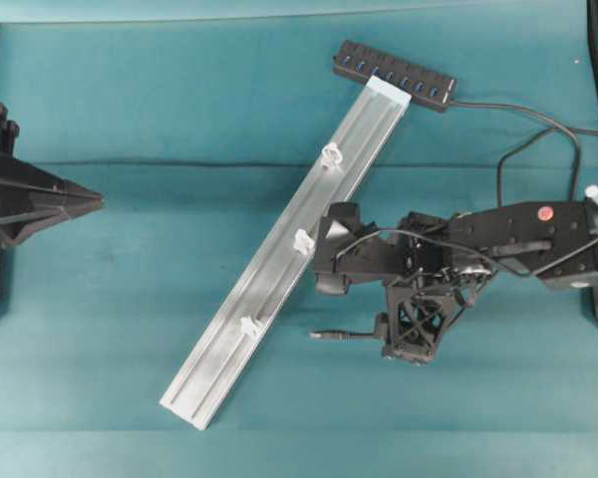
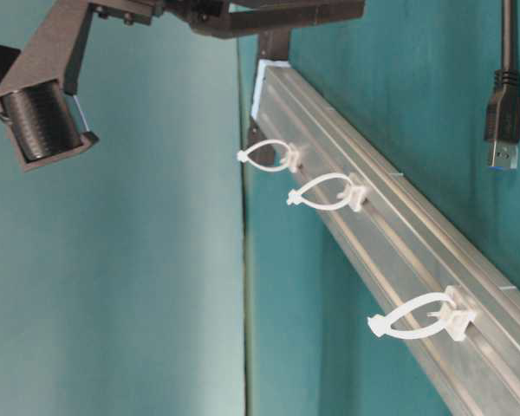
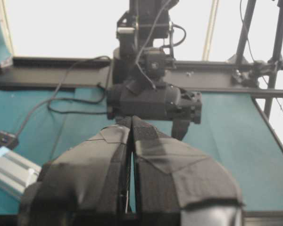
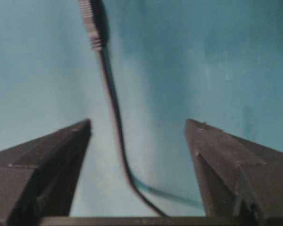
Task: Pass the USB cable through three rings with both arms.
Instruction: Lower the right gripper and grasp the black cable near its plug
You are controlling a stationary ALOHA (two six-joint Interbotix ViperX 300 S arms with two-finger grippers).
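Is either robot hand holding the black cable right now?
No. The right gripper is open around the USB cable, not gripping. The left gripper is shut, empty.

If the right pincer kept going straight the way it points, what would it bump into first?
Probably the USB cable: it lies between the right pincer's open jaws on the teal cloth, its plug further ahead. Depth is hard to judge, so it might meet the cloth first.

Robot lab, teal-covered table [image 1: 130, 349], framed rig [image 3: 254, 84]
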